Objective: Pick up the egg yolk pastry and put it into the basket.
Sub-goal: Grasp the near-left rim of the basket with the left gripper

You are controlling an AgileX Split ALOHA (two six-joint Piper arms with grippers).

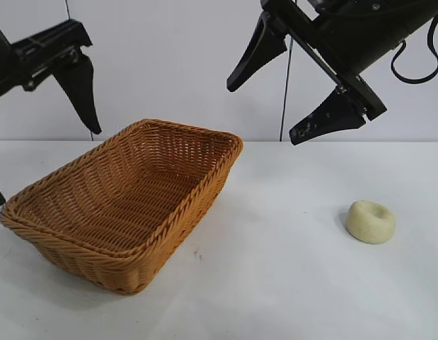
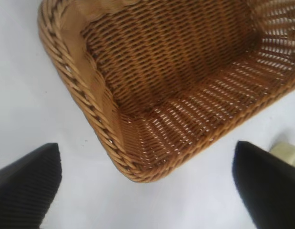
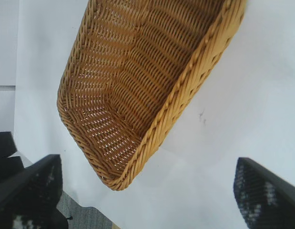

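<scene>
The egg yolk pastry (image 1: 371, 221), a small pale yellow puck with a dimpled top, lies on the white table at the right. The wicker basket (image 1: 204, 191) stands at the left with nothing in it. My right gripper (image 1: 264, 113) hangs open high above the table, between the basket and the pastry, with nothing between its fingers. My left gripper (image 1: 45, 164) is open above the basket's left end. In the left wrist view the gripper (image 2: 147, 191) hovers over a basket corner (image 2: 114, 138), and a sliver of pastry (image 2: 286, 153) shows beside one finger. The right wrist view shows the gripper (image 3: 147, 191) and the basket rim (image 3: 185, 90), but not the pastry.
The bare white tabletop (image 1: 289, 269) spreads between the basket and the pastry. A thin cable (image 1: 286, 92) hangs against the back wall. In the right wrist view the table's edge and the grey floor (image 3: 85, 217) lie beyond the basket's corner.
</scene>
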